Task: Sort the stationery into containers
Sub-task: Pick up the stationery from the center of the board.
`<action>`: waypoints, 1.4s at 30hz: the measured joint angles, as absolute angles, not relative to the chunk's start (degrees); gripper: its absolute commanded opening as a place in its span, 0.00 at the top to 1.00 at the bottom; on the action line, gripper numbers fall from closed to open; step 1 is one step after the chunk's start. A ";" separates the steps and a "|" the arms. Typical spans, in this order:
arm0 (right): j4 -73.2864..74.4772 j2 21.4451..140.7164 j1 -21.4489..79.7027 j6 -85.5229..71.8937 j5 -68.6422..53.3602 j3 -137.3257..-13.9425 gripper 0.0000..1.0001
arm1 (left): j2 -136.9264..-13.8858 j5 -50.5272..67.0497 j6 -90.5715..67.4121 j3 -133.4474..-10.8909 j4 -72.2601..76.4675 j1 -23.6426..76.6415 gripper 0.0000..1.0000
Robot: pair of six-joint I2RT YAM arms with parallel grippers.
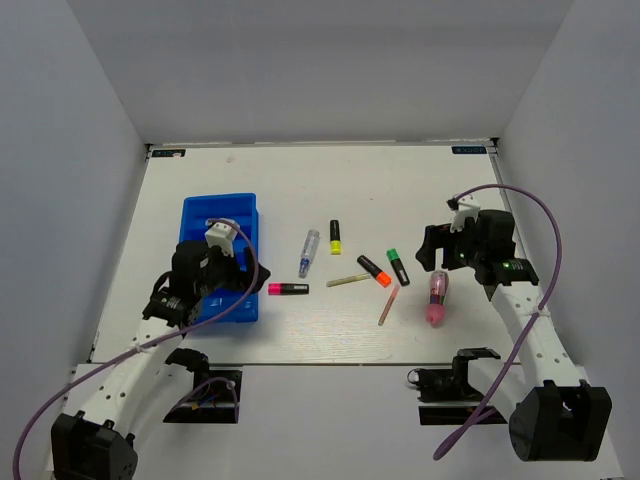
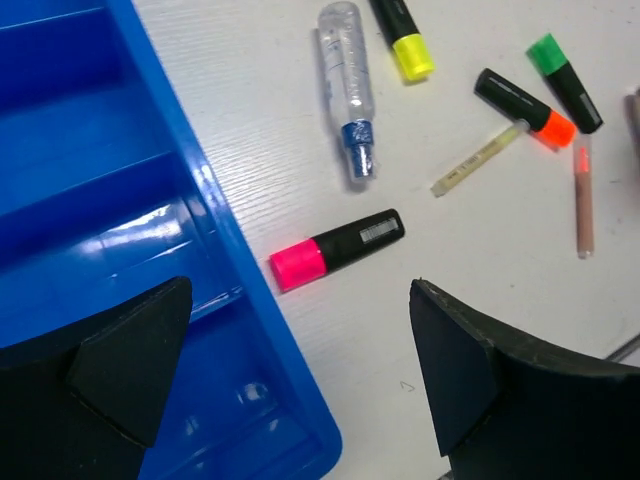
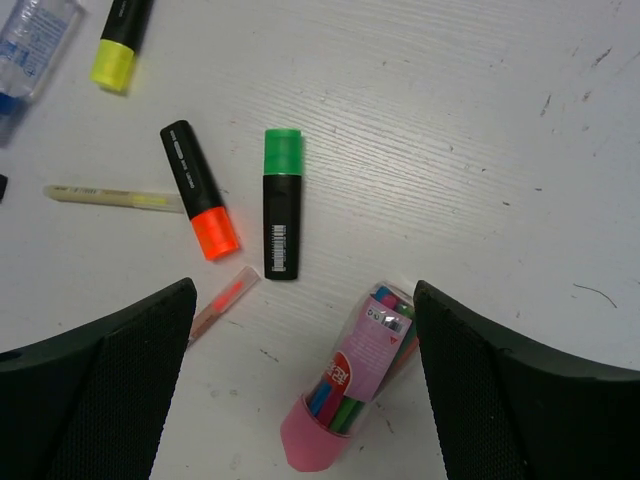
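White tabletop (image 1: 320,175): blue tray (image 1: 225,207) at 9 o'clock. Pink highlighter (image 1: 288,289) lies just beside it, long axis 3-to-9, pink end toward 9. Pink tube (image 1: 437,298) lies 12-to-6, cap toward 6. Left gripper (image 2: 300,290) and right gripper (image 3: 302,290): jaws apart, empty.

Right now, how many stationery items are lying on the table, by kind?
Highlighters: 4, pink, yellow, orange, green
Clear pen: 1
Pink tube: 1
Sticks: 2, pale, peach
Total: 8
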State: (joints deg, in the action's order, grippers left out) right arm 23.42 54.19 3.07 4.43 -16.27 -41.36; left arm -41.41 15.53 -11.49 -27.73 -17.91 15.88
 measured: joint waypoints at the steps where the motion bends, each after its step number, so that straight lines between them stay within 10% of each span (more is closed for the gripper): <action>1: 23.42 54.19 3.09 4.16 -16.56 -41.36 0.10 | -42.17 16.25 -11.51 -28.25 -18.00 15.97 0.00; 8: 23.70 54.04 3.07 5.15 -17.96 -41.36 0.12 | -49.69 17.80 -10.50 -36.47 -19.31 22.92 0.28; 9: 23.70 53.98 3.09 5.63 -18.26 -41.34 0.18 | -51.05 17.72 -10.11 -37.98 -19.66 24.60 0.50; 10: 23.75 53.84 3.07 6.46 -18.57 -41.34 0.39 | -52.71 17.63 -10.07 -39.66 -19.92 26.26 0.70; 11: 23.79 53.60 3.07 7.42 -18.83 -41.34 0.99 | -54.57 17.28 -9.69 -41.54 -20.01 28.36 0.90; 12: 23.79 53.36 3.07 8.23 -19.25 -41.32 1.00 | -56.40 16.69 -9.30 -43.27 -20.08 30.22 1.00; 14: 23.81 52.66 3.07 8.23 -19.53 -41.08 1.00 | -60.55 15.77 -8.54 -46.50 -20.12 33.98 1.00; 15: 23.81 52.47 3.07 8.32 -19.44 -40.99 0.68 | -62.87 15.14 -8.19 -48.23 -20.14 35.92 1.00; 16: 23.88 52.47 3.07 8.16 -19.35 -40.97 0.26 | -65.32 14.48 -7.92 -49.98 -20.16 37.82 0.83; 17: 24.05 52.64 3.07 8.29 -19.14 -40.99 0.10 | -67.81 13.65 -7.57 -51.64 -20.21 39.83 0.51; 19: 24.38 53.43 3.07 8.93 -18.55 -41.04 0.11 | -73.17 11.60 -6.72 -55.37 -20.64 43.16 0.04; 20: 24.69 54.00 3.11 9.04 -18.15 -41.10 0.23 | -76.16 10.52 -6.44 -57.36 -20.93 44.64 0.00; 21: 25.04 54.48 3.11 9.19 -17.80 -41.12 0.52 | -78.74 9.52 -6.37 -59.07 -21.23 45.67 0.00; 23: 25.61 55.16 3.11 9.08 -16.99 -41.15 0.71 | -84.49 7.27 -6.37 -63.26 -22.72 46.98 0.04; 28: 26.28 55.61 3.14 7.62 -16.38 -41.17 0.54 | -97.47 -4.73 -11.40 -73.67 -28.49 45.71 0.34; 42: 27.31 55.55 3.18 7.44 -16.23 -42.98 0.40 | -117.45 -13.43 -16.62 -88.82 -34.76 36.21 0.33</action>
State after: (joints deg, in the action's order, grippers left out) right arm 27.31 55.55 3.18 7.44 -16.23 -42.98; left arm -117.45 -13.43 -16.62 -88.82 -34.76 36.21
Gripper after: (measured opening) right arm 0.581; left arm 0.669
